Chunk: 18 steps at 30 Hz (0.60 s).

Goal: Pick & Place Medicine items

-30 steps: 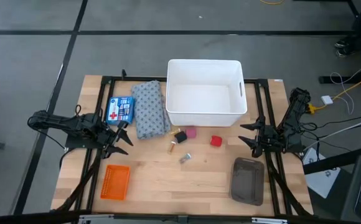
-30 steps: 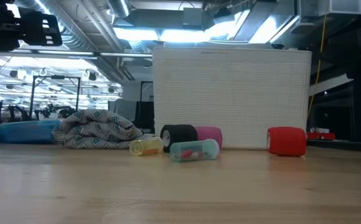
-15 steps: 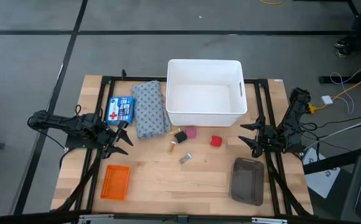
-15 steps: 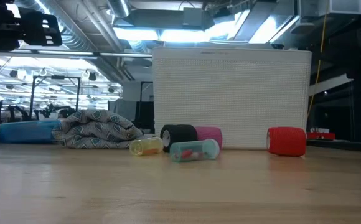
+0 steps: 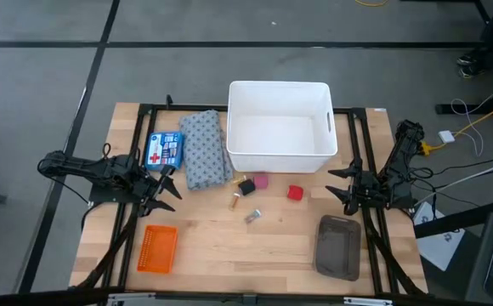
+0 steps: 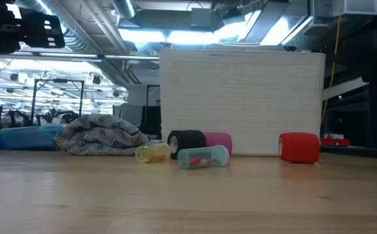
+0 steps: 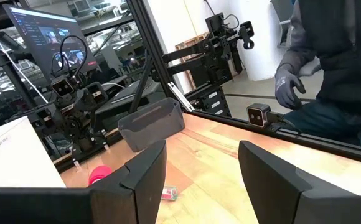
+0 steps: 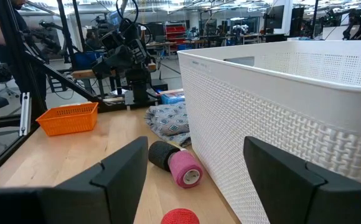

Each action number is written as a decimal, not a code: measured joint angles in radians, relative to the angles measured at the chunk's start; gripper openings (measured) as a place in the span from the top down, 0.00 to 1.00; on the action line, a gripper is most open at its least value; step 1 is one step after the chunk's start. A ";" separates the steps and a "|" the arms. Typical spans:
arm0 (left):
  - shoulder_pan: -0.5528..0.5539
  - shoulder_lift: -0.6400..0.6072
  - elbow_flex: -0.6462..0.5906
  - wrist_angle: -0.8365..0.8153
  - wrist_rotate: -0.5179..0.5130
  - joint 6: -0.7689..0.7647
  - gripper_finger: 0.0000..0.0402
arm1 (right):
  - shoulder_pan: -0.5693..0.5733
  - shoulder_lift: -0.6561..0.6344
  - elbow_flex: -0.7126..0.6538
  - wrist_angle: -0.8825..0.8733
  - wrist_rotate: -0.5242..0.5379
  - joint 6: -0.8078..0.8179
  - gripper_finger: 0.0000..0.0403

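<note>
A tiny amber vial (image 5: 235, 202) with a white end lies on its side on the table; it also shows in the low view (image 6: 152, 153). A tiny silvery-grey piece (image 5: 252, 217) lies on its side just nearer; in the low view (image 6: 202, 157) it is a clear tube. The flat blue box with a red cross (image 5: 163, 150) lies flat at the left, beside the grey patterned cloth (image 5: 206, 160). My left gripper (image 5: 171, 182) is open above the table's left part, below the blue box. My right gripper (image 5: 337, 184) is open at the right. Both are empty.
A white bin (image 5: 280, 126) stands at the far middle. Black (image 5: 246, 186), pink (image 5: 262, 180) and red (image 5: 294, 193) rolls lie in front of it. An orange basket (image 5: 157, 248) is near left, a grey tray (image 5: 337, 246) near right. A person stands beyond the table in the left wrist view (image 7: 330, 56).
</note>
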 joint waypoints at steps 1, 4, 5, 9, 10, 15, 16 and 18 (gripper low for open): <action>0.000 0.000 0.000 0.000 -0.001 0.002 0.51 | 0.000 0.000 0.000 0.000 0.000 0.000 0.34; 0.000 0.000 0.000 0.031 -0.043 0.030 0.51 | 0.000 0.000 0.000 0.000 0.000 0.000 0.34; 0.000 0.000 0.000 0.046 -0.057 0.042 0.51 | 0.000 0.000 0.000 0.000 0.000 0.000 0.34; 0.000 0.000 0.000 0.116 -0.070 0.060 0.51 | 0.000 0.000 0.000 0.000 0.000 0.000 0.34; 0.000 0.000 0.000 0.143 -0.070 0.056 0.51 | 0.000 0.000 0.000 0.000 0.000 0.000 0.34; -0.004 0.000 0.000 0.254 -0.042 -0.053 0.51 | 0.000 0.000 0.000 0.000 0.000 0.000 0.34; -0.004 0.000 0.000 0.267 -0.043 -0.077 0.51 | 0.000 0.000 0.000 0.000 0.000 0.000 0.34; -0.004 0.000 0.000 0.301 -0.044 -0.108 0.51 | 0.000 0.000 0.000 0.000 0.000 0.000 0.34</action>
